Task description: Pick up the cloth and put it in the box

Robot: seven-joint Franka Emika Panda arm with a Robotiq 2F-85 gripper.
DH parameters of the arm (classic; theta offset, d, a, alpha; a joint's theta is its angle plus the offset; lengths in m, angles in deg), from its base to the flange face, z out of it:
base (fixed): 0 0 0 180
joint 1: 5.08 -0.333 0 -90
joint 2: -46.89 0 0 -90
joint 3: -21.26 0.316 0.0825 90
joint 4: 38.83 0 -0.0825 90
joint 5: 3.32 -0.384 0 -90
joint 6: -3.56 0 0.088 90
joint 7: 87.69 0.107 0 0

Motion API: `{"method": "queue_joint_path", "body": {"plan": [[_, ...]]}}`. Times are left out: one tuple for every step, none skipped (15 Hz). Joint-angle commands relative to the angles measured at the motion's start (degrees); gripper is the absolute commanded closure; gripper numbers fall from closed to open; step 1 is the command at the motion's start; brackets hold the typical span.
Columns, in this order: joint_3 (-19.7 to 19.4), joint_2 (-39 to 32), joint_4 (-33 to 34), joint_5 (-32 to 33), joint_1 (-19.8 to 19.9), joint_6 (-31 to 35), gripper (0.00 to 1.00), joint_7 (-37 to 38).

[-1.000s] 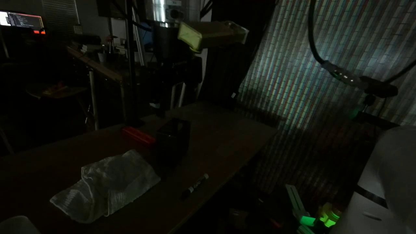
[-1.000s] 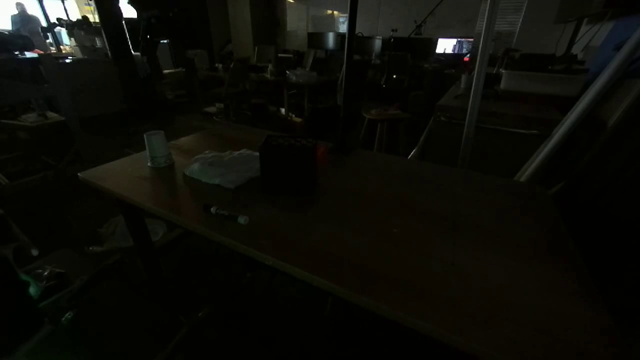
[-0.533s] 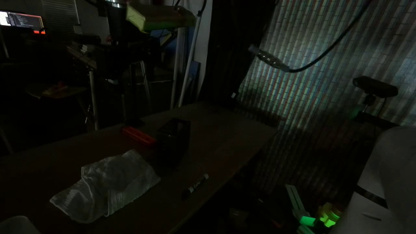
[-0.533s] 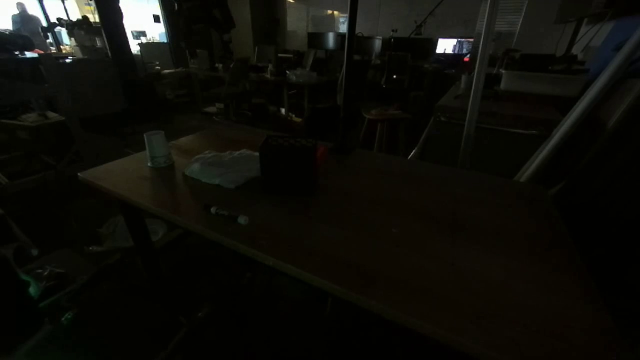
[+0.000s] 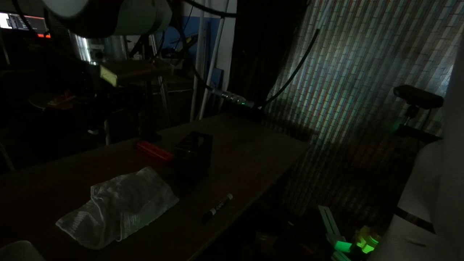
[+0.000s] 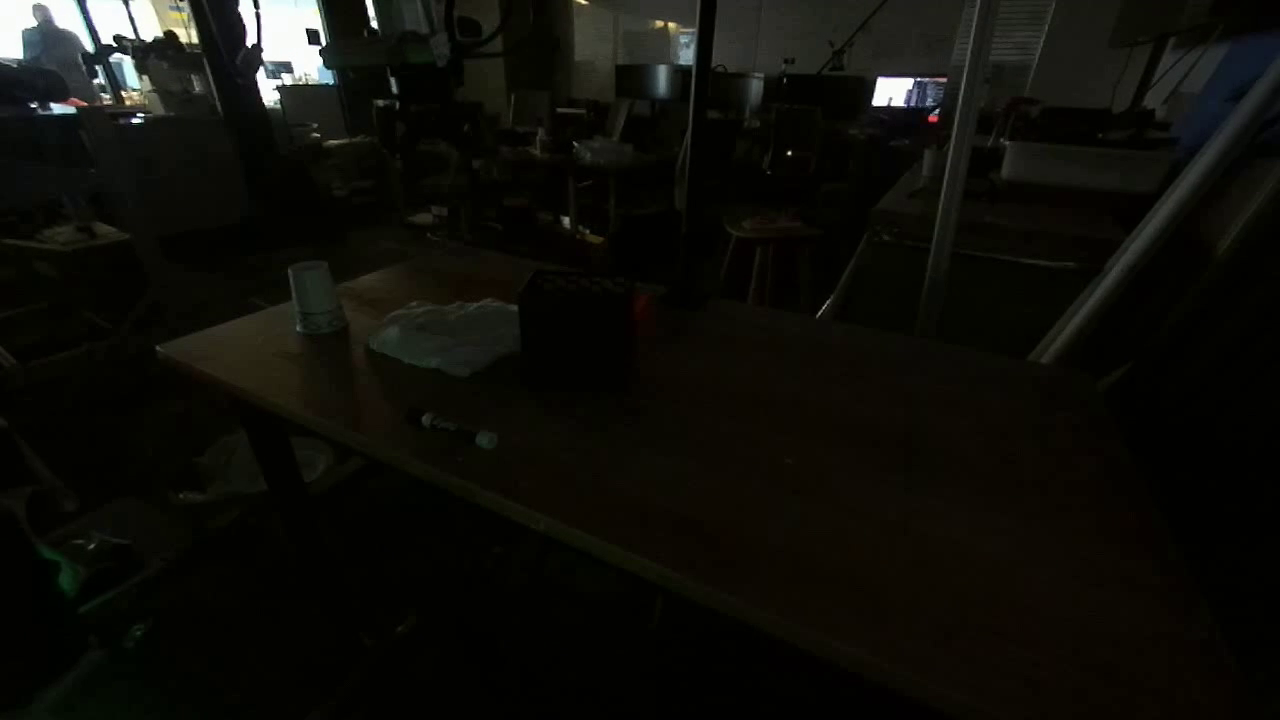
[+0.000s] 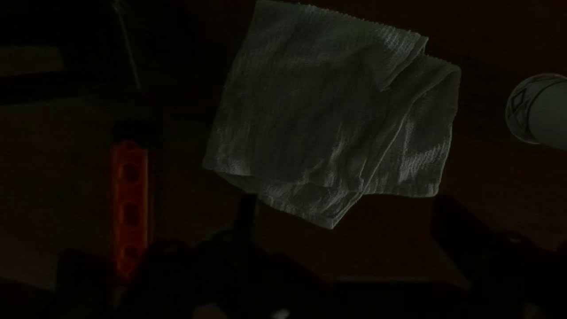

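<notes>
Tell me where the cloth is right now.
In an exterior view, the cloth lies on the table, left of the picture's centre, between the white cup and the dark box.

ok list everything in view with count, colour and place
table: 1, brown, across both exterior views
box: 1, black, on the table
cloth: 1, pale grey, rumpled beside the box
bar with oval recesses: 1, red, by the box
marker: 1, black and white, near the table's edge
cup: 1, whitish, upside down near the table's end
brick-patterned backdrop: 1, multicoloured, beyond the table
camera: 1, black, before the backdrop
stool: at least 1, brownish, behind the table
lit monitor: at least 1, white and dark, background
tub: 1, whitish, background
apparent person: 1, dark, background
other clutter: too dark to count
arm: 1, white and dark, overhead
pincer: 1, black, open, bottom of the wrist view
</notes>
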Motion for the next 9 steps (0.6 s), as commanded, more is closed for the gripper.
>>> {"method": "queue_joint_path", "body": {"plan": [[-1.7, -6.5, 3.7, -2.1, -2.0, 1.2, 0.00, -2.6], [-2.1, -8.3, 4.0, -1.8, -2.4, 1.9, 0.00, -2.6], [-2.3, -9.3, 4.0, -1.6, -2.6, 2.3, 0.00, -2.9], [-2.7, -11.0, 4.5, -1.2, -2.9, 3.2, 0.00, -3.2], [-3.0, -12.4, 4.8, -1.0, -3.0, 3.8, 0.00, -3.5], [-3.4, -13.8, 5.3, -1.1, -3.1, 4.6, 0.00, -3.8], [-3.8, -15.3, 5.8, -1.0, -3.3, 5.4, 0.00, -4.0], [-4.2, -16.7, 6.3, -1.0, -3.4, 6.3, 0.00, -4.2], [-4.5, -17.9, 6.7, -1.0, -3.4, 6.9, 0.00, -4.4]]}}
